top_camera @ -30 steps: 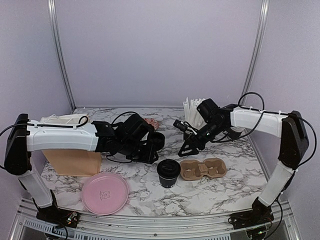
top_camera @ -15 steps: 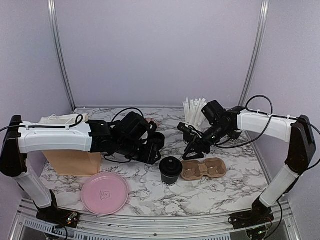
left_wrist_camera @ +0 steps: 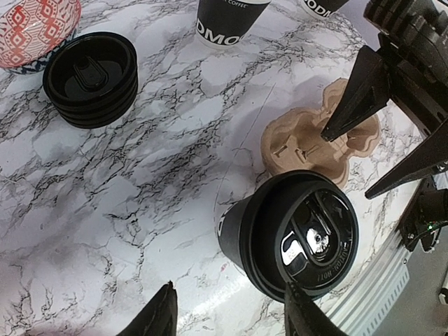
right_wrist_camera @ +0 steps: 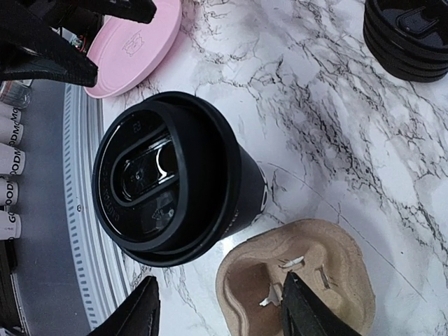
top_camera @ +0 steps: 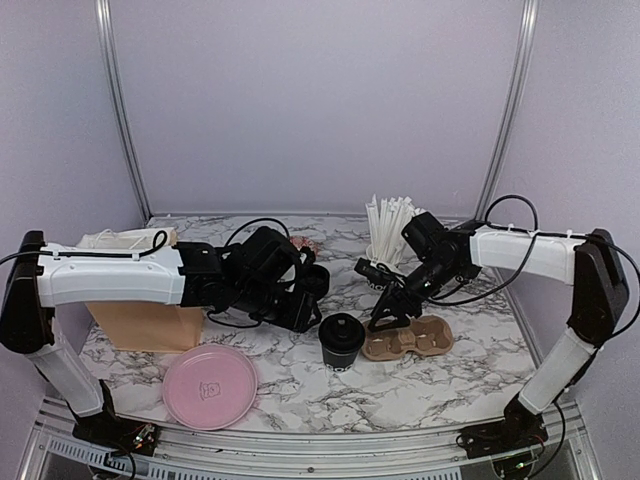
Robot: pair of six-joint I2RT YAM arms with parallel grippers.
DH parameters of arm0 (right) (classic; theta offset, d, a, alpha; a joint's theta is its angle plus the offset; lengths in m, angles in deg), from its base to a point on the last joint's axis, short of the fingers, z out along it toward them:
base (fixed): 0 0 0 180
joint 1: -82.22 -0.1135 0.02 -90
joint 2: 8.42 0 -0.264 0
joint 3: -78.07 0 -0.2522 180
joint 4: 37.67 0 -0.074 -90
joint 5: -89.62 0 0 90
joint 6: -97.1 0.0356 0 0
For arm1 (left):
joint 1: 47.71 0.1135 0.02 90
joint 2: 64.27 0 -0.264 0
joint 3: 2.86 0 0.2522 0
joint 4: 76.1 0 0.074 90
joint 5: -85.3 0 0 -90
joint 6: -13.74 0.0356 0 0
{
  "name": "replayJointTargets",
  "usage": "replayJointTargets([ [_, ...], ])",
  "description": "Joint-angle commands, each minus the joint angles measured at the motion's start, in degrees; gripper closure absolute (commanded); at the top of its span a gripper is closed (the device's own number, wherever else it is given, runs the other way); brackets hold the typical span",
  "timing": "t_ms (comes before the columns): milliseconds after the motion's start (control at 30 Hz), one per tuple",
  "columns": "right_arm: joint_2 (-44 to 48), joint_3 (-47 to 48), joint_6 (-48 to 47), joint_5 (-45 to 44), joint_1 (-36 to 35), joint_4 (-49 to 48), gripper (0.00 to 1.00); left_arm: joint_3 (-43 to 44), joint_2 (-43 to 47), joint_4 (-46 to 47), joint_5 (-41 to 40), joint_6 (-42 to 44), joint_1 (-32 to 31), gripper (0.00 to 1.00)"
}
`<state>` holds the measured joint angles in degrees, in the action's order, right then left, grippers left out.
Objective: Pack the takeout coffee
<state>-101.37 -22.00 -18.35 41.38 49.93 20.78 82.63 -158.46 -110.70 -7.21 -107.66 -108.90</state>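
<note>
A black takeout coffee cup (top_camera: 341,341) with its round black lid (left_wrist_camera: 309,234) on stands near the table's middle front. It also fills the right wrist view as the same lidded cup (right_wrist_camera: 168,178). My left gripper (top_camera: 306,314) hangs just left of it, open and empty; the left gripper (left_wrist_camera: 231,316) in its own view shows marble and the lid's edge between the jaws. My right gripper (top_camera: 386,316) is open and empty too, hovering over the left hole of the brown pulp carrier (top_camera: 408,338). In its own view, the right gripper (right_wrist_camera: 220,315) has one fingertip (right_wrist_camera: 308,304) above the carrier (right_wrist_camera: 301,269).
A stack of black lids (left_wrist_camera: 91,70) and a red patterned bowl (left_wrist_camera: 31,19) lie behind the left arm. Another black lettered cup (left_wrist_camera: 227,21) stands nearby. A cup of white straws (top_camera: 390,225) is at the back, with a pink plate (top_camera: 210,385) and a brown bag (top_camera: 145,322) front left.
My left gripper has opened wider and eased back from the cup, leaving the lid on it. My right gripper has come down and nearer, over the carrier's left hole.
</note>
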Motion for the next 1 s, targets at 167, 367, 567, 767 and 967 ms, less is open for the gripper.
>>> replayJointTargets([
  [167,0.0,2.1,-2.1,4.1,-0.1,2.4,0.37,1.3,-1.9,1.4,1.0,0.0,1.6,0.53],
  [367,0.5,0.8,-3.0,5.0,-0.1,2.9,0.33,3.2,-4.8,3.0,4.0,-0.2,2.0,0.57],
  [567,-2.6,2.9,-2.6,5.7,-0.2,2.2,0.39,3.1,-5.6,3.4,4.3,-0.7,2.0,0.59],
  [767,-5.4,5.1,-2.1,6.2,-0.5,1.4,0.41,2.2,-5.2,3.4,4.9,-1.3,2.0,0.60],
  [967,-7.2,6.4,-0.5,4.2,-0.5,-0.1,0.42,1.2,-4.5,3.5,5.4,-2.3,2.0,0.61],
])
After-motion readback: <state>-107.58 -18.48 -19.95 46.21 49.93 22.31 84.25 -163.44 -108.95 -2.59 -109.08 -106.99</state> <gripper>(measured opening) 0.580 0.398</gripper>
